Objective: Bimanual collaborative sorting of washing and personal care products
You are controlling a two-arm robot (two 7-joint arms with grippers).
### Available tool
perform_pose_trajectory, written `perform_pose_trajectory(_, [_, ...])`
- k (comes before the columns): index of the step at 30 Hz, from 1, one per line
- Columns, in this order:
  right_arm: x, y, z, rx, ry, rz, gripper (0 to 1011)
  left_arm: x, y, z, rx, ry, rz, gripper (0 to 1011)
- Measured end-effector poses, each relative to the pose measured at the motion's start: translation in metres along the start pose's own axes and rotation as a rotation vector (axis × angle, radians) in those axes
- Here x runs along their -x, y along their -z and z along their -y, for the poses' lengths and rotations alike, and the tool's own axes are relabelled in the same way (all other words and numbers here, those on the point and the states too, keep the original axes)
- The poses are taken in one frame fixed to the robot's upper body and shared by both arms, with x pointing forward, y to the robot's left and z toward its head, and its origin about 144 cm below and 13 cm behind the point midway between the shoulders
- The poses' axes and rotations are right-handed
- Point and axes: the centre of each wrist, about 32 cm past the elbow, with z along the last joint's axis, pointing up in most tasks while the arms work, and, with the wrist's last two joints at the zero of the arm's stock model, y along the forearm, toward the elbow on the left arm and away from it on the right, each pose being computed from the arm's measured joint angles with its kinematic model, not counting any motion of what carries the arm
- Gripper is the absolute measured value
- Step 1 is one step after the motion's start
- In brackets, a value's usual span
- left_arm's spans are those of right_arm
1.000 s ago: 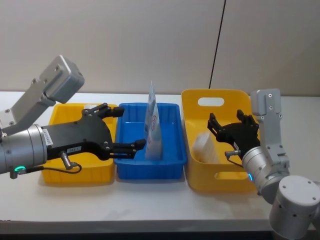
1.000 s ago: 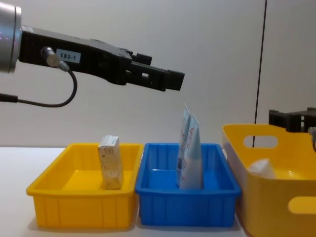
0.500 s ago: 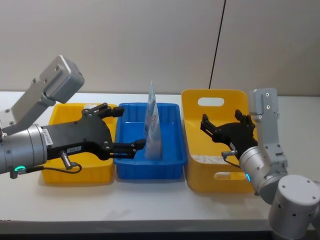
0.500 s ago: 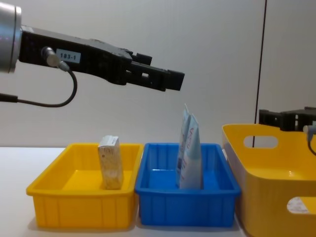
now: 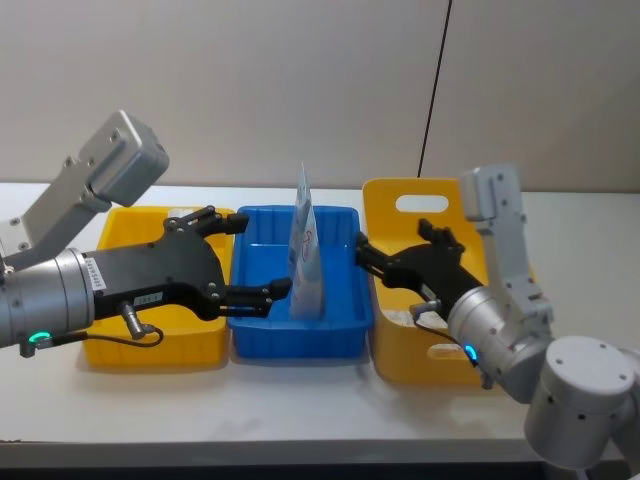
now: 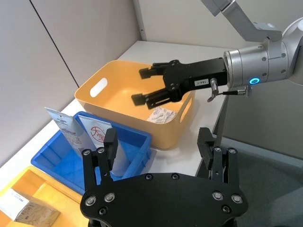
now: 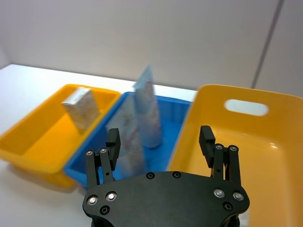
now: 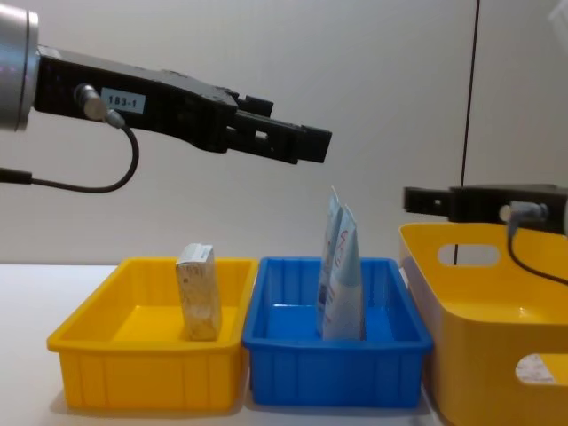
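Table (image 5: pixel 300 400) carries three containers in a row: yellow basket (image 5: pixel 400 340) with handle cut-outs on the robot's right, blue tray (image 5: pixel 345 300) in the middle, yellow tray (image 5: pixel 100 350) on the left, all just beside each other. Left arm reaches in from the left, high over the trays; left gripper (image 5: pixel 250 265) hangs above the seam between yellow tray and blue tray, jaws spread wide, holding nothing. Right gripper (image 5: pixel 375 255) sits over the basket's near-left rim, pointed toward the blue tray, jaws also spread wide and empty; left wrist view shows it (image 6: pixel 147 85) above the basket with clear air under it. Two pale-blue-and-white tubes (image 8: pixel 342 275) stand upright in the blue tray, touching, tapered ends up, leaning a little on each other; right wrist view has them (image 7: pixel 144 106) ahead of the right jaws. Beige speckled carton (image 8: pixel 199 293) stands on end in the yellow tray, toward its blue-tray side, untouched. White pack with grey leaf print (image 6: pixel 161 114) lies flat on the basket floor, below the right gripper and well apart from it; a corner of it (image 8: pixel 535 368) shows through the basket's front cut-out in the chest view.
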Motion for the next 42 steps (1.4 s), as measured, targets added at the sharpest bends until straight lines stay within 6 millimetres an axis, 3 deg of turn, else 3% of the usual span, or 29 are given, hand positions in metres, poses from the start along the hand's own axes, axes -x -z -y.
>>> perform_pose_trajectory(18, [0.037, -0.018, -0.027, 0.079, -0.168, -0.045, 1004, 0.000, 0.000, 0.000, 0.000, 0.000, 0.000, 1001])
perform_pose_trajectory(42, [0.067, -0.015, -0.056, 0.108, 0.028, 0.015, 1004, 0.000, 0.000, 0.000, 0.000, 0.000, 0.000, 1001])
